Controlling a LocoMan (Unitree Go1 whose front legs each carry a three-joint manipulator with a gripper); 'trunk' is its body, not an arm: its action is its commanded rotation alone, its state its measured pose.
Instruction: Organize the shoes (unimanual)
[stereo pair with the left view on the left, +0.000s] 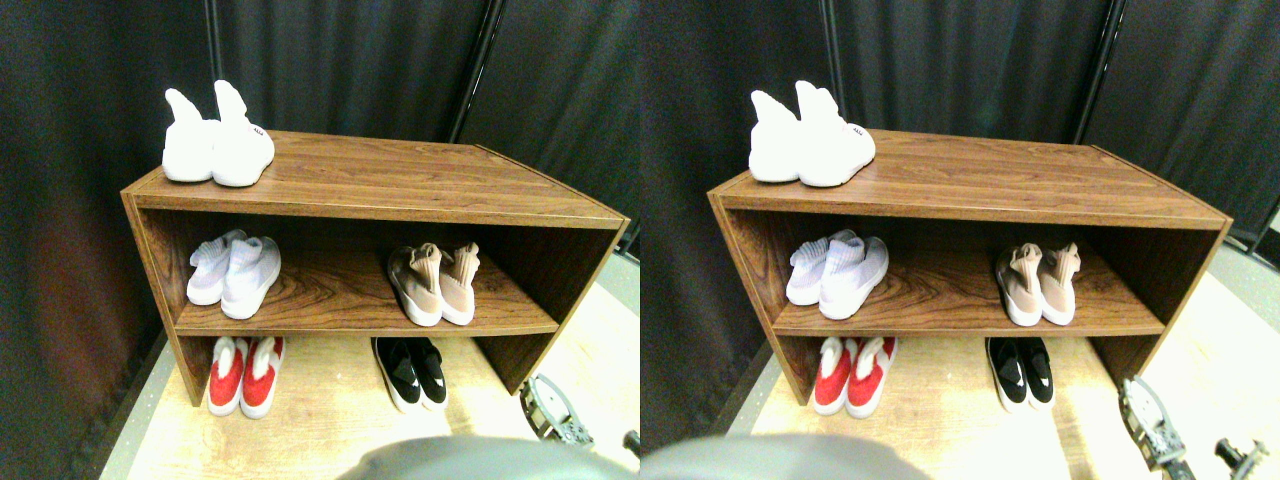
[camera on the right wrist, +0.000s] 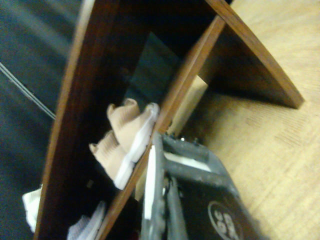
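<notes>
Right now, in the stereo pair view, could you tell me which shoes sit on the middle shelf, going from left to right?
Pale white knit pair → beige-tan pair.

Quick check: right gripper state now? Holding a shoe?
Right gripper: holding nothing, low on the floor beside the shoe rack; open or shut cannot be told.

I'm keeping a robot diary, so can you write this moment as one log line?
beige pair: middle shelf, side by side | black pair: floor under shelf, side by side | right tool: low right of the rack, holding nothing
</notes>
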